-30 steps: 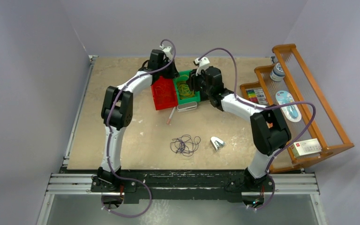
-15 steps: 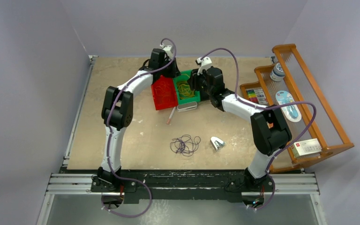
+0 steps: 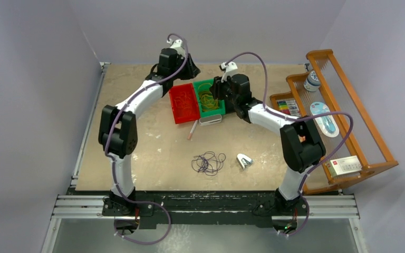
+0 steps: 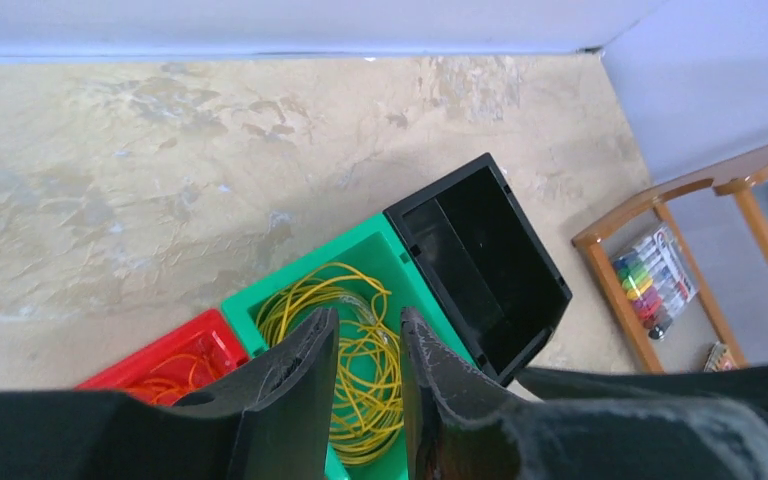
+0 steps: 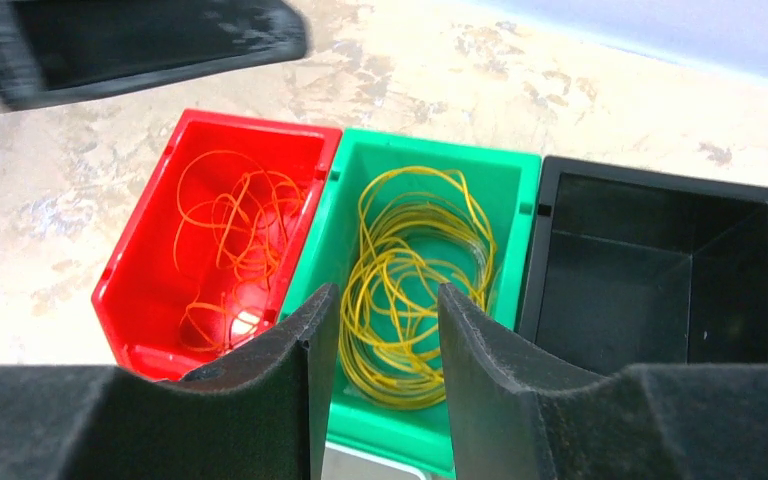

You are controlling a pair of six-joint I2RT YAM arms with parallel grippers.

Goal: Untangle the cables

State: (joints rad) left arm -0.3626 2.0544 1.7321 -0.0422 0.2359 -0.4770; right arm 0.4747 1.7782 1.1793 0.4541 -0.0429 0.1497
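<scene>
A dark purple cable (image 3: 208,162) lies in a loose tangle on the table, near the front. A red-orange cable (image 5: 235,225) lies in the red bin (image 5: 135,260). A yellow cable (image 5: 390,262) lies coiled in the green bin (image 5: 430,150). The black bin (image 5: 660,280) beside them holds nothing. My left gripper (image 4: 368,318) is open and empty, above the bins' far side (image 3: 191,69). My right gripper (image 5: 388,292) is open and empty, above the green bin. The black bin is hidden under the right gripper in the top view.
A silver tin (image 3: 211,120) sits against the green bin's front. A pen (image 3: 192,129) lies just in front of the red bin (image 3: 183,104). A small white object (image 3: 244,161) lies right of the purple cable. A wooden rack (image 3: 343,89) with several items stands along the right edge.
My left arm has swung back and to the left, so the red bin now shows in full from above. My right gripper has hardly moved.
</scene>
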